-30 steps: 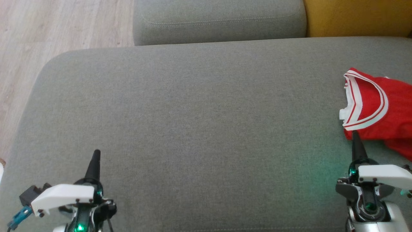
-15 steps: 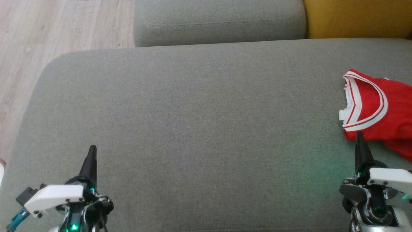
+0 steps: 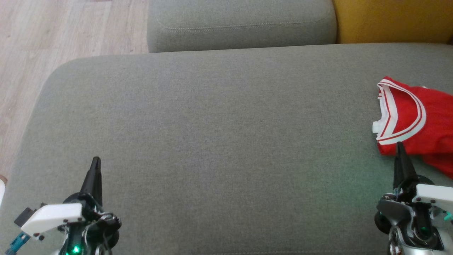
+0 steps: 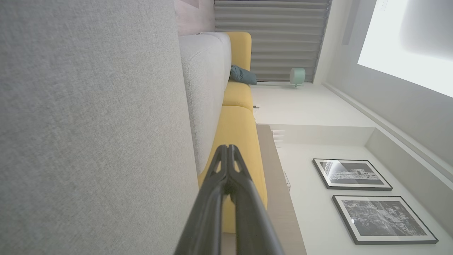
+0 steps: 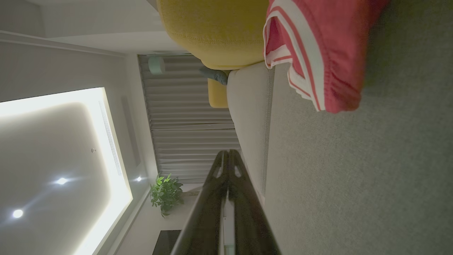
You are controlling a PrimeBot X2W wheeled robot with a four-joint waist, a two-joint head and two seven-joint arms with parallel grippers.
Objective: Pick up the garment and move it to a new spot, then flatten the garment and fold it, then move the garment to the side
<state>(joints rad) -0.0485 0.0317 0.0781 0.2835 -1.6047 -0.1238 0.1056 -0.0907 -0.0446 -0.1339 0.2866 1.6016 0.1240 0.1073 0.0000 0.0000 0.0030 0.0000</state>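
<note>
A: Whereabouts of the red fabric garment with white striped trim (image 3: 421,120)?

B: Bunched at three o'clock on the broad grey fabric sofa cushion (image 3: 212,141), running off the head view's edge there. Shows its white-trimmed neckline turned toward nine o'clock.

A: Folded, or just heaped?

B: Hard to tell. Looks rumpled in the part that shows. Could fit a garment waiting for pickup, could equally fit one loosely folded and already set to the side.

A: Long axis?

B: Cannot say, with so much cut off at three o'clock.

A: And the right end effector (image 3: 400,145)?

B: Sits at five o'clock on the cushion, dark fingers pressed together, pinching nothing, pointing to twelve. Faces the garment almost straight on, at twelve to one o'clock from the tip. Overlaps the near hem in the head view, yet in the right wrist view stops short of the cloth, with bare cushion between.

A: The left end effector (image 3: 95,160)?

B: Down at seven o'clock, likewise pressed together and empty, tip toward twelve. Well apart from the garment, off at about two to three o'clock from it.

A: Nearer arm, then?

B: The right, by far.
</note>
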